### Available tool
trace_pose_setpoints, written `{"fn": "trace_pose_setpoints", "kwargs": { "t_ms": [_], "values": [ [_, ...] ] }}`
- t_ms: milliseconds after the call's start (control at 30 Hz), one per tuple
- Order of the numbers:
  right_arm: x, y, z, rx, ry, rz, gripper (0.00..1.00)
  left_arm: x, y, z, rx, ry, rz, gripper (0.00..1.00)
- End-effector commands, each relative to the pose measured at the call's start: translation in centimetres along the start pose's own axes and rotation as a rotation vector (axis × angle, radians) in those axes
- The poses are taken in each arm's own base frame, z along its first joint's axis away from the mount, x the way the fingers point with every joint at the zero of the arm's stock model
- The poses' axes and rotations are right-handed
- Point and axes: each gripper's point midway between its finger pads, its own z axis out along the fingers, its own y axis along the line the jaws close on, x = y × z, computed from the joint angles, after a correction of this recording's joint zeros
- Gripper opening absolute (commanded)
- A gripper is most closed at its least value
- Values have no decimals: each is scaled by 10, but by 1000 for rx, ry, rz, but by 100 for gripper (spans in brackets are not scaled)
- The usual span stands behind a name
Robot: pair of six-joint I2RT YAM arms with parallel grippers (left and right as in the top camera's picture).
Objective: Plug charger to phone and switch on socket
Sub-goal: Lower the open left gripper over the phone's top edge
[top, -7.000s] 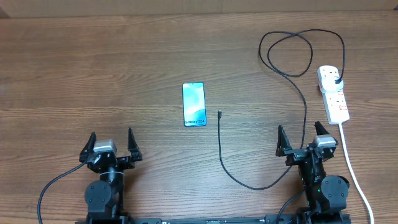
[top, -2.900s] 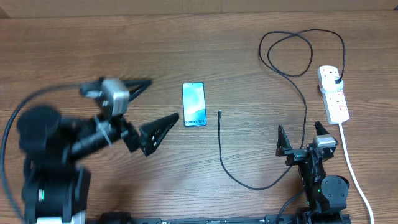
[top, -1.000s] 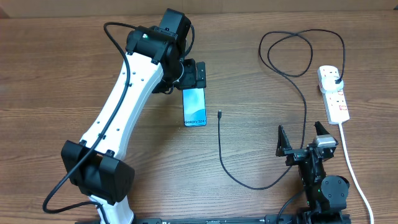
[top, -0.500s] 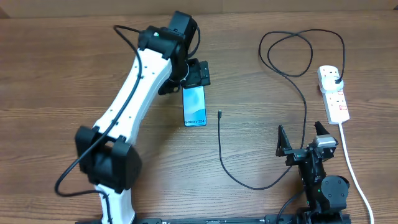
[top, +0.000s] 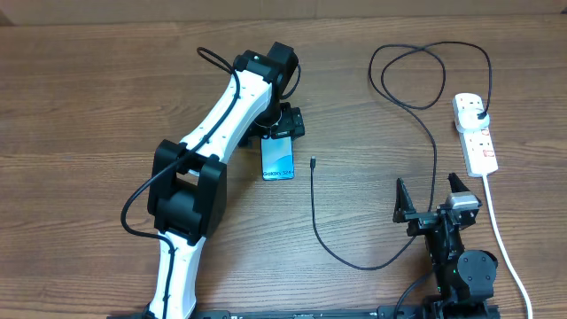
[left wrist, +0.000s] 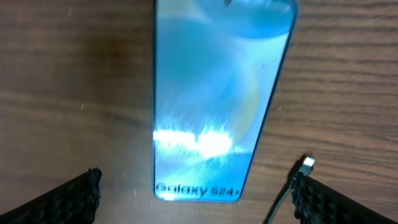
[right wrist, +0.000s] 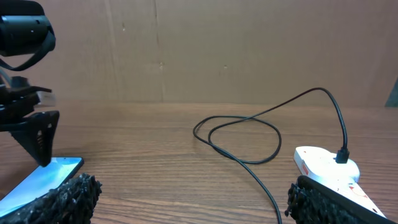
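Note:
The phone (top: 277, 162) lies flat on the table with its blue screen up; its far end is hidden under my left gripper (top: 283, 127). In the left wrist view the phone (left wrist: 217, 93) lies below the open left gripper (left wrist: 196, 182), whose fingers (left wrist: 68, 199) stand wider than the phone on either side. The charger's connector tip (top: 313, 161) lies just right of the phone, and shows in the left wrist view (left wrist: 306, 164). Its black cable (top: 354, 262) loops round to the plug (top: 479, 114) in the socket (top: 476, 137). My right gripper (top: 433, 202) is open and empty at the front right.
The socket's white cord (top: 505, 244) runs toward the front edge to the right of my right arm. The cable makes a loose loop (top: 412, 75) at the back right. The right wrist view shows the socket (right wrist: 329, 165), the cable (right wrist: 249, 137) and the left gripper (right wrist: 34, 134).
My left arm has come out from its rest place at the front left to the phone; in the last second its gripper has shifted a little right over the phone's far end. The right arm has not moved.

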Motion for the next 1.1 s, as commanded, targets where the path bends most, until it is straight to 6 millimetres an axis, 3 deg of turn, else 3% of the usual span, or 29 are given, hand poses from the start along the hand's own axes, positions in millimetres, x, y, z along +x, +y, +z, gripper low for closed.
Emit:
{"fn": "trace_pose_setpoints", "kwargs": {
  "t_ms": [0, 433, 1067],
  "values": [
    [2, -2, 0, 13, -5, -2, 100, -8, -5, 3, -5, -33, 129, 100],
    [2, -2, 0, 13, -5, -2, 100, -7, -4, 5, -6, -29, 55, 100],
    [2, -2, 0, 13, -5, -2, 100, -10, -6, 6, -58, -82, 79, 100]
  ]
}}
